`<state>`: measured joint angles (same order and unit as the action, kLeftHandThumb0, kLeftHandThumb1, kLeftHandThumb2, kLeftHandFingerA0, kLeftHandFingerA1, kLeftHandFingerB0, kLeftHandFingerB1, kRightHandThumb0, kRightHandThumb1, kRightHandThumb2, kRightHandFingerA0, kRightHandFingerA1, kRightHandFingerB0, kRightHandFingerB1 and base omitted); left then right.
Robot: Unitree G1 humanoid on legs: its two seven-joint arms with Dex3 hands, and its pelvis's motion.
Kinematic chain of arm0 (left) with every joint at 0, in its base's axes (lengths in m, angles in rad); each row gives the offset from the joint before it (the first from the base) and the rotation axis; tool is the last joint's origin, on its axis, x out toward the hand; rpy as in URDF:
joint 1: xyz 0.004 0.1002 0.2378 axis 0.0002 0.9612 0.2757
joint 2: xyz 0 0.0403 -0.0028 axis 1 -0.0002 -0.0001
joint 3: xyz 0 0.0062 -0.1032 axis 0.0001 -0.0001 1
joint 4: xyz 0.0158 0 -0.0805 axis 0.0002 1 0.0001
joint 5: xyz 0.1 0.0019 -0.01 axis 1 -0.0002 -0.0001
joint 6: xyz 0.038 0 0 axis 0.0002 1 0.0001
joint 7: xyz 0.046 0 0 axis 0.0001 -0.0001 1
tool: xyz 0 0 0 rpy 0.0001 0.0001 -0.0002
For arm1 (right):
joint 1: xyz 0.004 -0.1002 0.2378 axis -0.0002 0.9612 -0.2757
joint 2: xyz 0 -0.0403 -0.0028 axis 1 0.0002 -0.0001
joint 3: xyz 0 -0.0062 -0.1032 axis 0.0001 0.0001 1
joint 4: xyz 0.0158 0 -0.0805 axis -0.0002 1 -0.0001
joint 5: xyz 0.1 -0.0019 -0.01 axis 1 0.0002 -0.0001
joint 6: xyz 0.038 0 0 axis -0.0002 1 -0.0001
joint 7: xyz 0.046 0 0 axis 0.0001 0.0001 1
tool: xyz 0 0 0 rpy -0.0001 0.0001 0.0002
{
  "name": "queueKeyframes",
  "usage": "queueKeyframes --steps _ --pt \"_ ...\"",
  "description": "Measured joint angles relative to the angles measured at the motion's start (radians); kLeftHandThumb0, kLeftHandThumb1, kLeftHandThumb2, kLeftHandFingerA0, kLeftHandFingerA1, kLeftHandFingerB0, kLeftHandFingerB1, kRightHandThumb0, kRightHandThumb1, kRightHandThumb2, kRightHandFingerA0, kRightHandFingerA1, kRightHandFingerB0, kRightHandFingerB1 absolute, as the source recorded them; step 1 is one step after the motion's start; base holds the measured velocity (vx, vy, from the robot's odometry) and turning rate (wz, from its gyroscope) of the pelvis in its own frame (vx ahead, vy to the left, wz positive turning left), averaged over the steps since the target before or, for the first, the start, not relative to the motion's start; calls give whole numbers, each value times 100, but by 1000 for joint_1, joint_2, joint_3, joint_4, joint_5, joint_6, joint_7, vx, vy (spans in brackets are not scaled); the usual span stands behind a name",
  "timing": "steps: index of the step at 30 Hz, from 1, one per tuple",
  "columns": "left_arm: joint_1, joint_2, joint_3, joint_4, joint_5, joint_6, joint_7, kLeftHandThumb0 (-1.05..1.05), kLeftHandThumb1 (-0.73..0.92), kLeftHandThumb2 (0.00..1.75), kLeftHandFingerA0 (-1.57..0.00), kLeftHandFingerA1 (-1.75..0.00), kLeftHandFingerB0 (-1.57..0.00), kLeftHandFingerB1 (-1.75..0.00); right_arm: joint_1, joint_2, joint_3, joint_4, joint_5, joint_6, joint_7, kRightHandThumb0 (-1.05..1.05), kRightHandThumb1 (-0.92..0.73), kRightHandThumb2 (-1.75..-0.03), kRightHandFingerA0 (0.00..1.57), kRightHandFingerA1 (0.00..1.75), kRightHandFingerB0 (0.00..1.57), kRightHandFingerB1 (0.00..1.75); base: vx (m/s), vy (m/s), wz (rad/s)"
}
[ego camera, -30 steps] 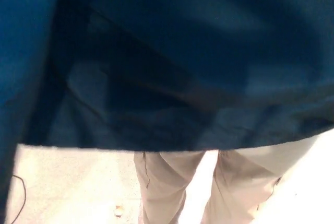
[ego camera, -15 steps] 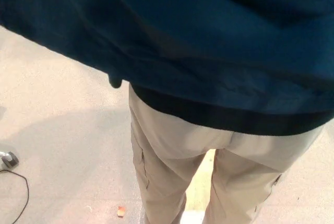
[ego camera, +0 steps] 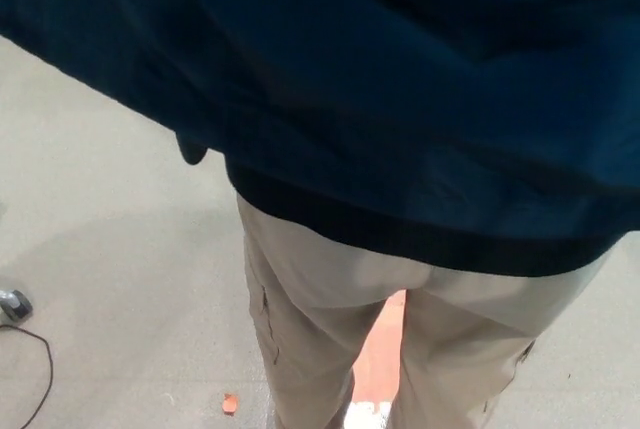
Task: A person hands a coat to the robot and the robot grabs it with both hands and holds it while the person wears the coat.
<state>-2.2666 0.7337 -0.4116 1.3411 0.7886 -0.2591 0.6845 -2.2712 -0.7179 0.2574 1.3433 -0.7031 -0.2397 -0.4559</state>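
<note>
The dark blue coat fills my view, its hem slanting across the person's beige trousers. Neither of my hands shows, so their grip is unknown.

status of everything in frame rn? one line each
coat: dark blue, fills the top of the head view, hem hanging over the trousers
person's trousers: beige, person standing close, legs apart
cable: black, lying loose on the floor at the left edge
scrap: small, orange, on the floor
floor: grey, in shadow near the person
robot hands: not in view
</note>
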Motion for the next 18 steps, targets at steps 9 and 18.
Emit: queueKeyframes --steps 9,18 --pt "132 12 41 -144 -18 3 8 -92 87 110 0 -5 0 -3 89 -19 -116 -75 76 -60 54 -99 -82 -110 0 2 0 0 0 0 0" --pt "385 58 129 -492 -18 43 14 -74 78 103 0 -14 -3 -16 281 -44 -178 -277 110 -126 45 -94 -80 -111 0 4 0 5 0 0 0"
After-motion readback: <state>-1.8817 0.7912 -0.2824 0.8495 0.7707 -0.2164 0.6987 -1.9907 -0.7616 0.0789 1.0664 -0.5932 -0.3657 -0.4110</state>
